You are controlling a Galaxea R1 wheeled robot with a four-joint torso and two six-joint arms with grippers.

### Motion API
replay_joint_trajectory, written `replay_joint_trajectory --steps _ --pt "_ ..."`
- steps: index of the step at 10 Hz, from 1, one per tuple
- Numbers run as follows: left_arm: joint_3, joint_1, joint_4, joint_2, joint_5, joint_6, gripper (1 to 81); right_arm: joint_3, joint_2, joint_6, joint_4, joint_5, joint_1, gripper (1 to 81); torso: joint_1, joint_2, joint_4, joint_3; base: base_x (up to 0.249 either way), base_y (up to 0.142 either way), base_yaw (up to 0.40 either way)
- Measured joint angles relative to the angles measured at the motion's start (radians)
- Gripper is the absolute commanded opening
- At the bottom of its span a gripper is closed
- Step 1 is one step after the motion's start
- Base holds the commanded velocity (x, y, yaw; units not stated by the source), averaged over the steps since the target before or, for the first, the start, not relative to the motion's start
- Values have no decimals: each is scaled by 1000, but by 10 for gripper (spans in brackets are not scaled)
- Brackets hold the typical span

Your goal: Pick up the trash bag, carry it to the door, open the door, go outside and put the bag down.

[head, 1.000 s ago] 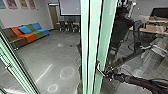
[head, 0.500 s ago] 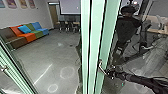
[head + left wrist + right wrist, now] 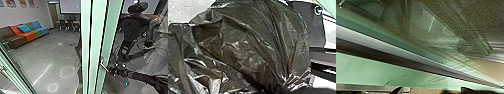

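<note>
In the head view my right gripper [image 3: 110, 71] is beside the metal handle [image 3: 104, 66] on the pale green door frame [image 3: 110, 37]; whether they touch I cannot tell. Two dark fingertips stand apart at the near edge of the right wrist view, the right gripper [image 3: 430, 90] open between them, close to the green door frame [image 3: 366, 70]. A crumpled black trash bag [image 3: 243, 50] looms large in the left wrist view. Its folds draw together at my left gripper [image 3: 274, 88], which is shut on it; the fingers are buried in the dark plastic.
Another green-framed edge [image 3: 15, 72] stands at the left. Beyond the doorway lie grey floor [image 3: 50, 55], a multicoloured sofa [image 3: 27, 33] and dark chairs [image 3: 67, 26] by a table. A dark robot-like shape [image 3: 132, 27] shows in the glass at right.
The right-hand frame, its handle and my right gripper have shifted slightly right together. The left frame edge has slid left. The dark shape in the glass has moved right and looks larger.
</note>
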Motion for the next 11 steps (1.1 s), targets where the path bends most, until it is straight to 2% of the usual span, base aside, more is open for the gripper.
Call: replay_joint_trajectory --steps 3,7,8,9,11 --pt "0 -3 0 0 -1 0 10 0 -22 -8 -6 -13 30 811 1 1 0 0 0 0 0" --pt "0 0 0 0 -1 0 10 7 -56 -24 -51 -14 63 811 1 1 1 -1 0 0 0" --pt "0 0 0 0 -2 0 10 9 -79 5 -57 -13 76 811 1 1 1 -1 0 0 0" --pt "0 0 0 1 -1 0 10 9 -119 17 -49 -109 69 811 1 1 1 -1 0 0 0" --pt "0 2 0 7 -1 0 10 -9 -209 13 -67 -180 29 811 1 1 1 -1 0 0 0"
